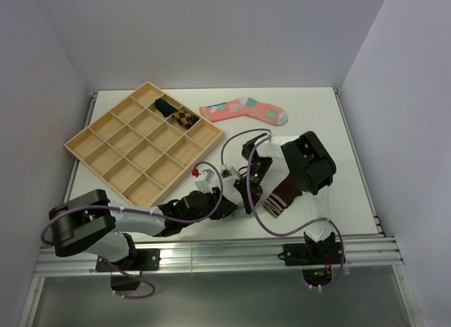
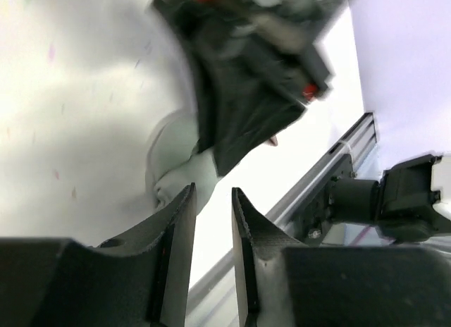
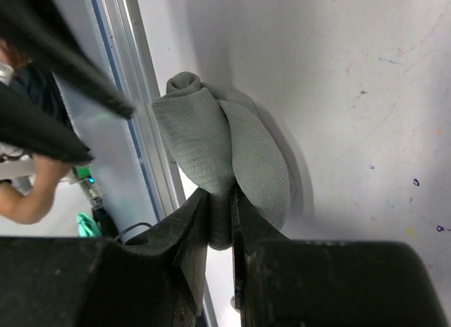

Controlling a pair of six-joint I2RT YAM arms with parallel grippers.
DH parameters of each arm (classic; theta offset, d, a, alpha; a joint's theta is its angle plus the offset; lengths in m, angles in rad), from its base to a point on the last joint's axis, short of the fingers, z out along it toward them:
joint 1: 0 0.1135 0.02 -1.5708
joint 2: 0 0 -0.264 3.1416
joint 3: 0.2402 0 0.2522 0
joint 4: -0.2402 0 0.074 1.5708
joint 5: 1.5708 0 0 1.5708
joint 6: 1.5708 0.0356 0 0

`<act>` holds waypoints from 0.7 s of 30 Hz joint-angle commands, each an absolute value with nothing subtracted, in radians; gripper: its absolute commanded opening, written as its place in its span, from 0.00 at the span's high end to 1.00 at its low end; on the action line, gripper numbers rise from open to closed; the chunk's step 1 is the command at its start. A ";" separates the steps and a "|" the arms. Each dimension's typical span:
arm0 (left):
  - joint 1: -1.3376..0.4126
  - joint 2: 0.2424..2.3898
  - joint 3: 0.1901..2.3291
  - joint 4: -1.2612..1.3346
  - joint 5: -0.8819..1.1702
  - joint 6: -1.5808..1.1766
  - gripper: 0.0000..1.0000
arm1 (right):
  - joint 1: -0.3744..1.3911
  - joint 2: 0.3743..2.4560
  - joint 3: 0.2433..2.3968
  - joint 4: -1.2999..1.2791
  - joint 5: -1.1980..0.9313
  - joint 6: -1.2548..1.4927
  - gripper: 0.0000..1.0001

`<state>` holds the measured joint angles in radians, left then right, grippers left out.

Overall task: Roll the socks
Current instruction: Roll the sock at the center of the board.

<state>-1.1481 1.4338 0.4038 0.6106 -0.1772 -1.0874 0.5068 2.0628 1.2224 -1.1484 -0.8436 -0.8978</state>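
Note:
The grey sock (image 3: 225, 144) lies bunched and partly rolled on the white table next to the front rail. My right gripper (image 3: 220, 193) is shut on its near fold. In the top view the right gripper (image 1: 248, 196) points down at the table's front middle and hides that sock. The brown sock with the white-striped cuff (image 1: 283, 195) lies flat just to its right. My left gripper (image 1: 229, 206) is beside the right one. In the left wrist view it (image 2: 211, 189) is open and empty, with the grey sock (image 2: 176, 165) just past its left fingertip.
A wooden divided tray (image 1: 91, 140) sits at the back left with two rolled socks (image 1: 174, 112) in its far compartments. A pink patterned sock (image 1: 243, 110) lies at the back centre. A small white camera with a red plug (image 1: 203, 174) is on my left gripper. The metal front rail (image 3: 134, 130) runs close by.

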 commanded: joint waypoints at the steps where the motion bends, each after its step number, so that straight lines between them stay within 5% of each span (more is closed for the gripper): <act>1: -1.163 1.402 0.426 0.658 -0.212 -0.793 0.68 | 0.500 2.102 1.239 -1.115 -0.730 -0.893 0.85; 10: -1.157 1.552 0.575 0.595 -0.014 -0.488 0.64 | 0.494 2.134 1.261 -1.104 -0.700 -0.867 0.85; 21: -1.126 1.672 0.646 0.537 0.041 -0.442 0.62 | 0.489 2.140 1.261 -1.111 -0.690 -0.871 0.85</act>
